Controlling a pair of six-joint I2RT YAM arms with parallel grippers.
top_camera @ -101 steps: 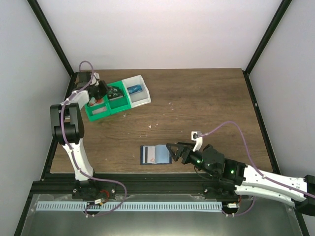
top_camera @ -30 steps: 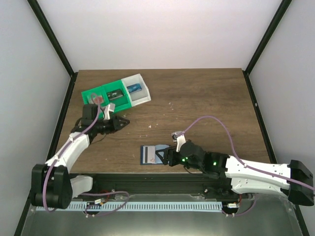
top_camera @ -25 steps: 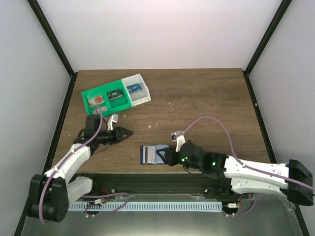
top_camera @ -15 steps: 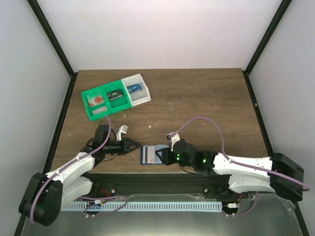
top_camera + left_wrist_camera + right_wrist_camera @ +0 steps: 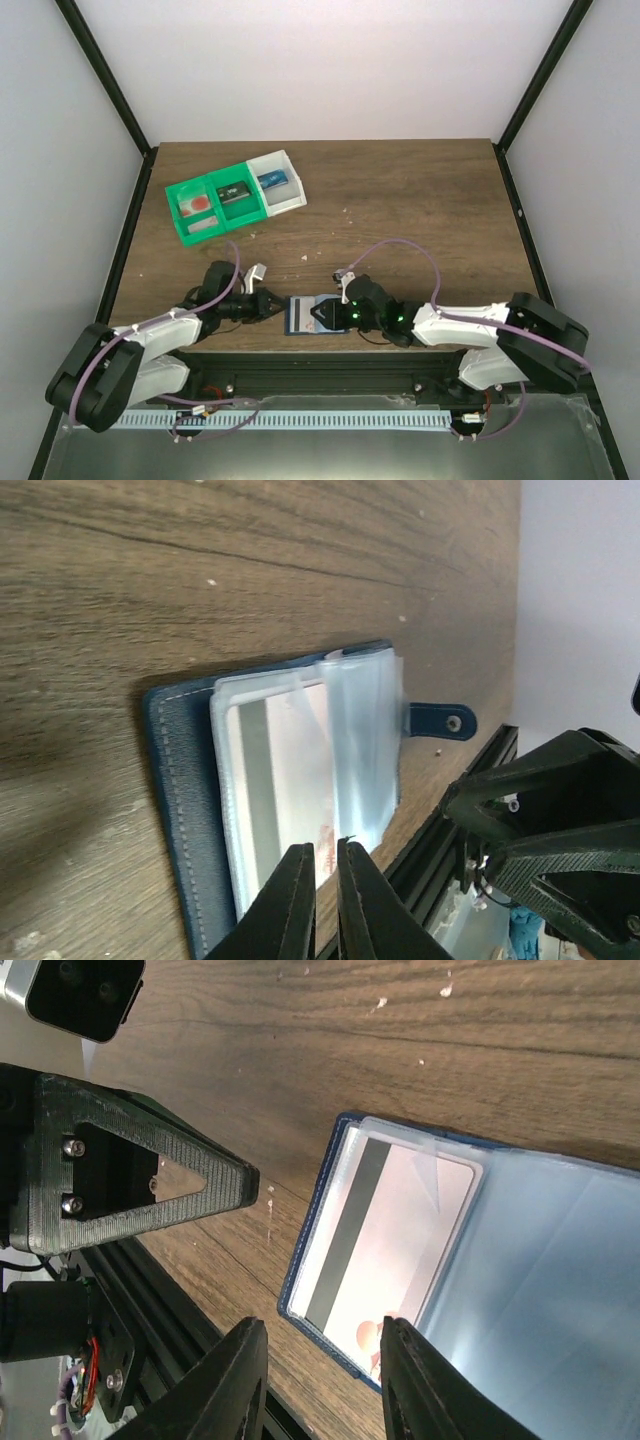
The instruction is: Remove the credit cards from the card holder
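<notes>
The card holder (image 5: 303, 314) lies open near the table's front edge, a blue wallet (image 5: 180, 780) with clear sleeves. One of the credit cards (image 5: 400, 1230), pale with a dark stripe and a red mark, sits inside a sleeve (image 5: 290, 780). My left gripper (image 5: 276, 307) lies low at the holder's left edge. Its fingers are almost together with nothing between them, the tips (image 5: 320, 846) over the card's near edge. My right gripper (image 5: 322, 316) reaches over the holder from the right. It (image 5: 320, 1365) is open and straddles the holder's near corner.
A green and white four-compartment tray (image 5: 240, 221) with small items stands at the back left. The holder's snap strap (image 5: 440, 720) sticks out toward the black front rail (image 5: 330, 362). The two grippers face each other closely across the holder.
The left arm swung from near the tray down to the holder's left side, its jaws closing. The right gripper slid left over the holder and narrowed.
</notes>
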